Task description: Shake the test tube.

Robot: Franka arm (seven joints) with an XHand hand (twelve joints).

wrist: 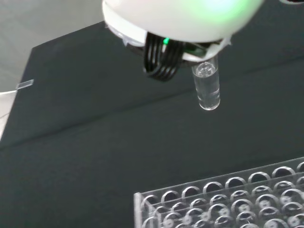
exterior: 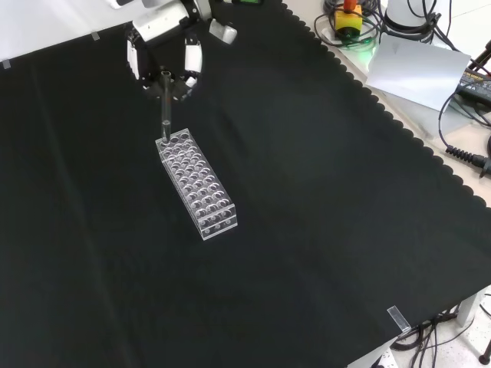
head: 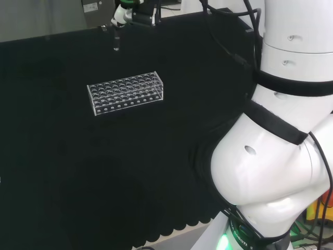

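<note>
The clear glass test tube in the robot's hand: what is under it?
Below the clear glass test tube lies bare black cloth, beside the clear plastic rack. The hand covers its top.

Clear rack on black cloth

No text, label or number can be read anywhere: the arm's markings and the paper sign behind the bench are too small to make out.
</note>
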